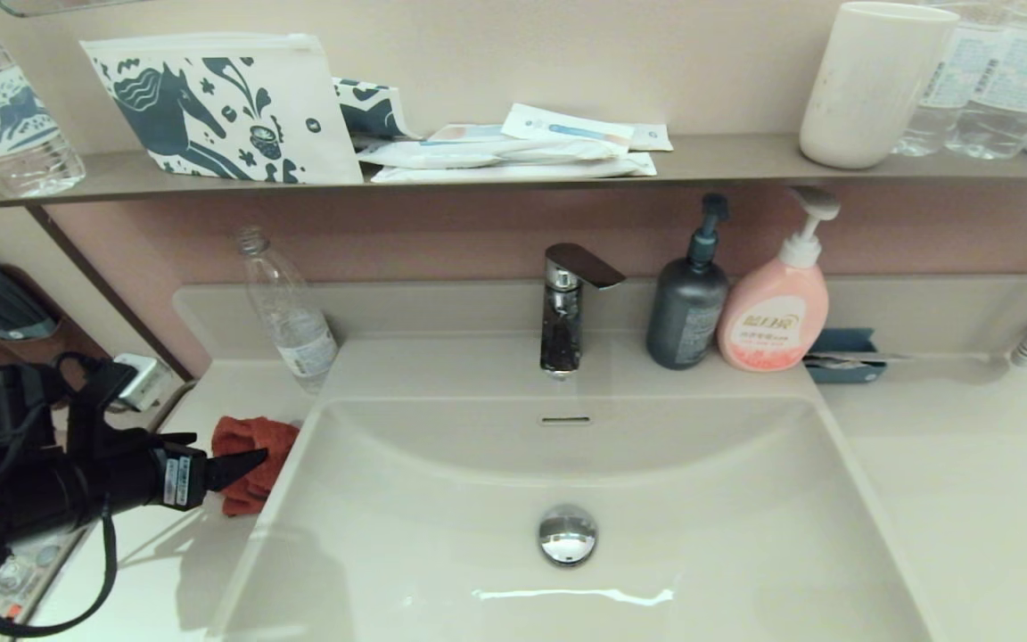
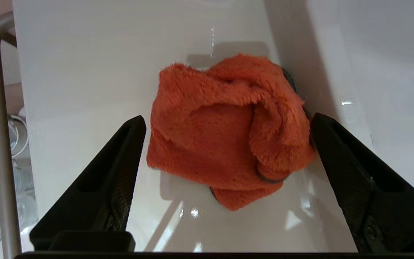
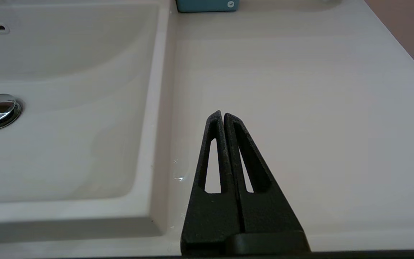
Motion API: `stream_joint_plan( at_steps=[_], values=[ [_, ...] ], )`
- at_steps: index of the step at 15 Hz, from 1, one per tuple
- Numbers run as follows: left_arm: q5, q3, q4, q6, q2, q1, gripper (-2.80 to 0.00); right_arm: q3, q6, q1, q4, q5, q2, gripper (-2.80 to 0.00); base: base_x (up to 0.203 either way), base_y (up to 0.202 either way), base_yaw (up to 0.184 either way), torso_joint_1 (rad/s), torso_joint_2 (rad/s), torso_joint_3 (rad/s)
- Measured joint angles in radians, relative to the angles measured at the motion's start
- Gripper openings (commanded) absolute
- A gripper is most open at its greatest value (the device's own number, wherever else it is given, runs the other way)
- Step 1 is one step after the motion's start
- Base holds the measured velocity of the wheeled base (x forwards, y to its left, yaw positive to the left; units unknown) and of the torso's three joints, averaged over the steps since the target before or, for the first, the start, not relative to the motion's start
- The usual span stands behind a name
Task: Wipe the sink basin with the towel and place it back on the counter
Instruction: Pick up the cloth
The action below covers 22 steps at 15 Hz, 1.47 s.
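The orange-red towel (image 1: 250,432) lies crumpled on the counter (image 1: 968,464) just left of the sink basin (image 1: 656,499). My left gripper (image 1: 237,459) hovers over it, open. In the left wrist view the towel (image 2: 225,136) sits between the two spread fingers of the left gripper (image 2: 228,118), with the right one close to the cloth's edge. My right gripper (image 3: 223,114) is shut and empty above the counter (image 3: 300,90) to the right of the basin (image 3: 67,108); it is out of the head view. The chrome drain plug (image 1: 567,535) sits mid-basin.
A clear bottle (image 1: 291,321) stands behind the towel. The faucet (image 1: 567,308), a grey dispenser (image 1: 687,308), a pink dispenser (image 1: 776,308) and a blue tray (image 1: 843,357) line the back ledge. A wall shelf (image 1: 727,160) above holds a pouch, packets and a cup.
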Motion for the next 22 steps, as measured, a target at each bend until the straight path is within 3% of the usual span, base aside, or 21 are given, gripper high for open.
stream_joint_plan(
  at_steps=[7, 13, 14, 22],
  values=[
    [-0.022, -0.049, -0.003, 0.000, 0.060, 0.001, 0.00, 0.000, 0.000, 0.000, 0.000, 0.000, 0.000, -2.80, 0.000, 0.000, 0.000, 0.000, 0.00, 0.000],
    [-0.037, -0.063, -0.108, -0.003, 0.148, 0.002, 0.00, 0.000, 0.000, 0.000, 0.000, 0.000, 0.000, -2.80, 0.000, 0.000, 0.000, 0.000, 0.00, 0.000],
    [-0.038, -0.063, -0.109, -0.003, 0.158, 0.003, -2.80, 0.000, 0.000, 0.000, 0.000, 0.000, 0.000, -2.80, 0.000, 0.000, 0.000, 0.000, 0.00, 0.000],
    [-0.038, -0.065, -0.151, -0.026, 0.179, -0.019, -2.80, 0.000, 0.000, 0.000, 0.000, 0.000, 0.000, -2.80, 0.000, 0.000, 0.000, 0.000, 0.00, 0.000]
  ],
)
